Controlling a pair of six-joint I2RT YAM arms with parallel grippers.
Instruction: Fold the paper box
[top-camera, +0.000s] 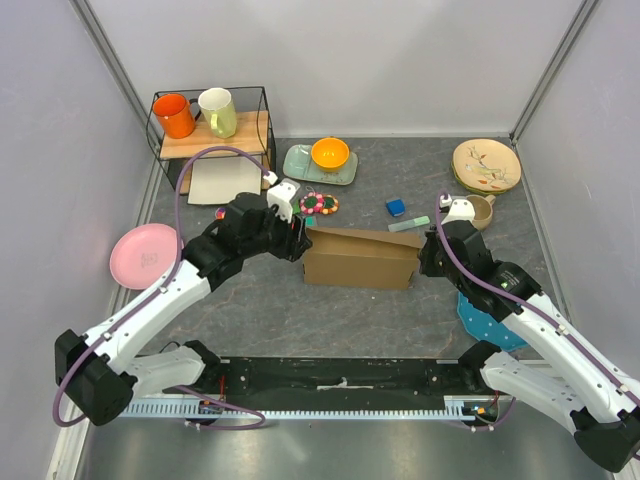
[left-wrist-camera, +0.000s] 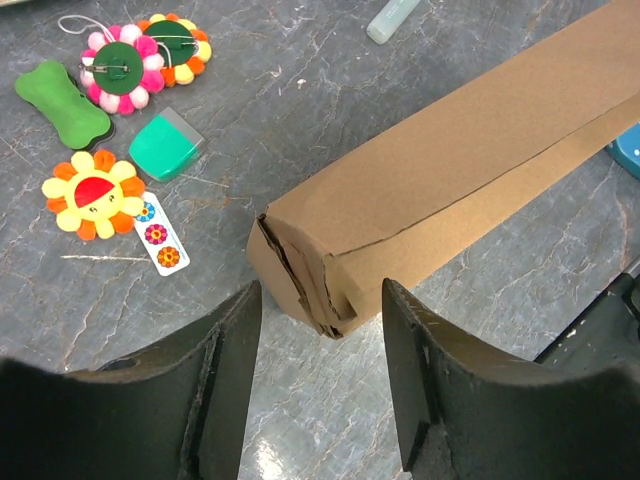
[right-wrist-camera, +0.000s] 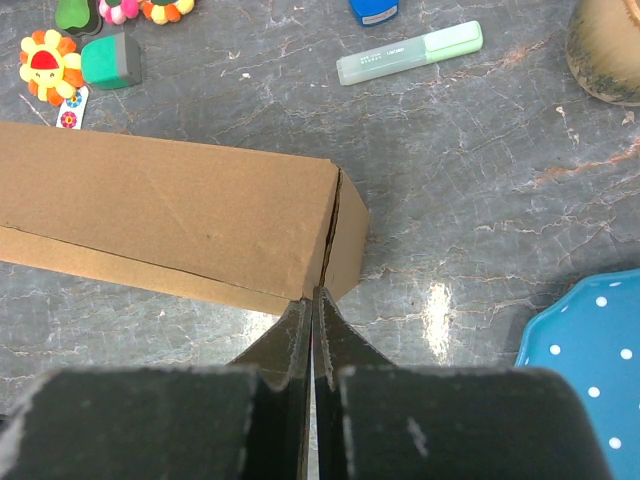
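The top external camera hangs high over the near edge and looks down toward the far side, taking in the whole table. The left wrist camera rides low and close behind the left gripper, facing the left end of the paper box. The right wrist camera, just as near, looks past the right gripper at the box's right end. All three share the box (both wrist views also catch the sunflower toy and the highlighter beyond it).

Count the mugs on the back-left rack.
2: an orange mug on the left and a pale mug right beside it, both on the rack shelf. None looks hidden.
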